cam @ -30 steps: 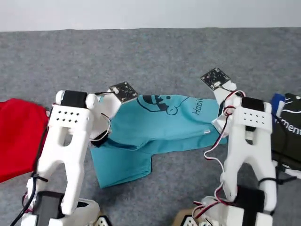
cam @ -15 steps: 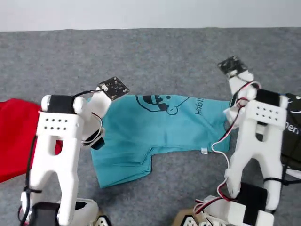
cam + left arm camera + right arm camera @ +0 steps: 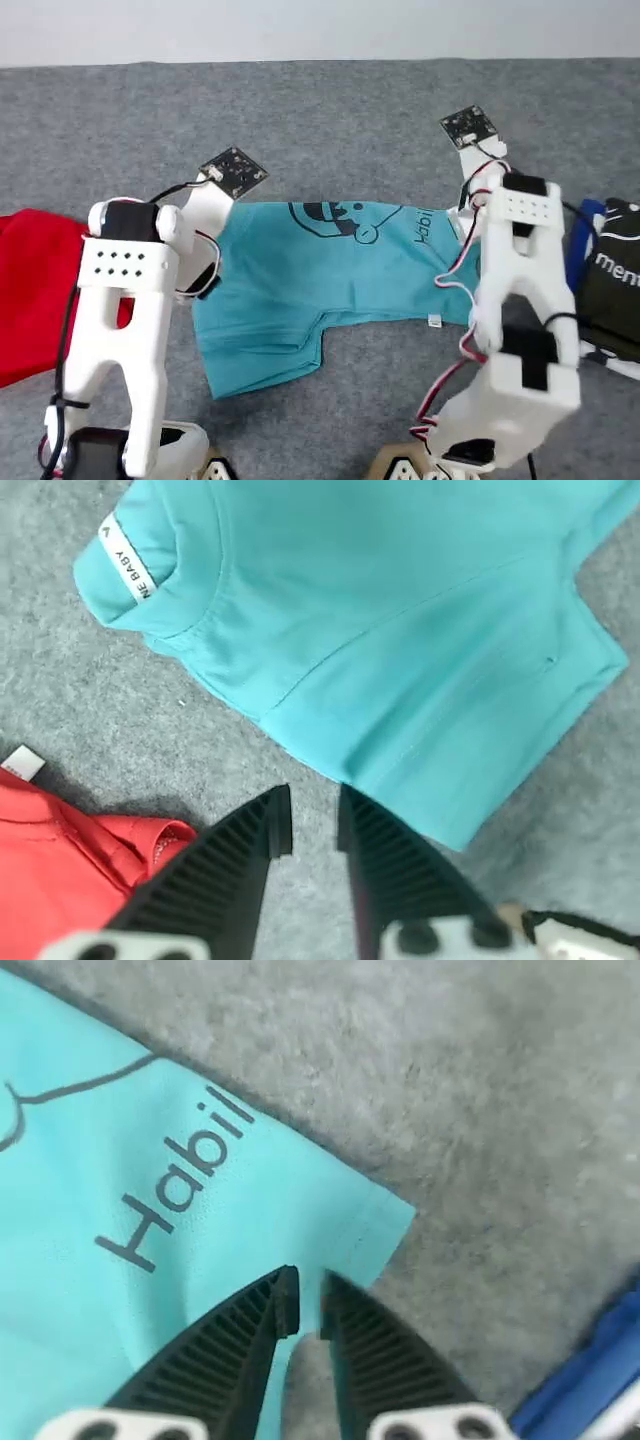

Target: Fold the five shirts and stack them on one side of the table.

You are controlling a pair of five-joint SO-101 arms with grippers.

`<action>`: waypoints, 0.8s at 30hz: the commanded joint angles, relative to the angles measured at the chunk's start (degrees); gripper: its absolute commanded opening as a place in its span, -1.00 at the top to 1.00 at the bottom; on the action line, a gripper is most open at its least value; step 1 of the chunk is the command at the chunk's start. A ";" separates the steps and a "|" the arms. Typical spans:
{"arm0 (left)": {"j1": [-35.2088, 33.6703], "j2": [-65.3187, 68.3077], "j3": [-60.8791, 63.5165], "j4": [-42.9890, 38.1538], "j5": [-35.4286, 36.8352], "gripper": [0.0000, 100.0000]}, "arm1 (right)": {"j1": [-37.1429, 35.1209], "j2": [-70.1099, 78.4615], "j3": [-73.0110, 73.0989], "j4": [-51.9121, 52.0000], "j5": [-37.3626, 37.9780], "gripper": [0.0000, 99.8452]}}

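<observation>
The left claw [image 3: 312, 815] hangs with its two ribbed black fingers [image 3: 240, 850] parted by only a narrow slit and nothing between them, over the bare grey felt-textured tabletop [image 3: 120, 720]. Just ahead of its tips lies one edge of the teal cotton T-shirt [image 3: 400, 630], spread mostly flat, its collar and white neck label farther off. Close beside this claw, on the side away from the other arm, sits a crumpled red cotton shirt [image 3: 70, 850]. The right claw [image 3: 306, 1305] is likewise barely parted and empty, poised over a corner of the teal cotton T-shirt next to its dark printed lettering. Grey tabletop lies beyond that corner, and a strip of blue cloth [image 3: 590, 1390] is near this claw's outer side. Past it lies a black shirt with white print [image 3: 610, 280].
</observation>
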 commanded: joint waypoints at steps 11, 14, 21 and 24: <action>-1.93 0.09 0.84 -4.13 12.66 0.89 | -4.97 20.26 -34.73 13.85 -25.14 0.67; -4.66 0.18 0.84 -5.54 12.66 0.89 | -3.56 25.10 -39.03 14.55 -26.81 0.67; -7.56 0.18 0.92 -6.51 12.57 0.89 | -3.30 30.02 -46.86 22.20 -30.59 0.67; -7.56 0.18 0.92 -6.51 12.57 0.89 | -3.56 29.76 -49.58 24.66 -31.82 0.67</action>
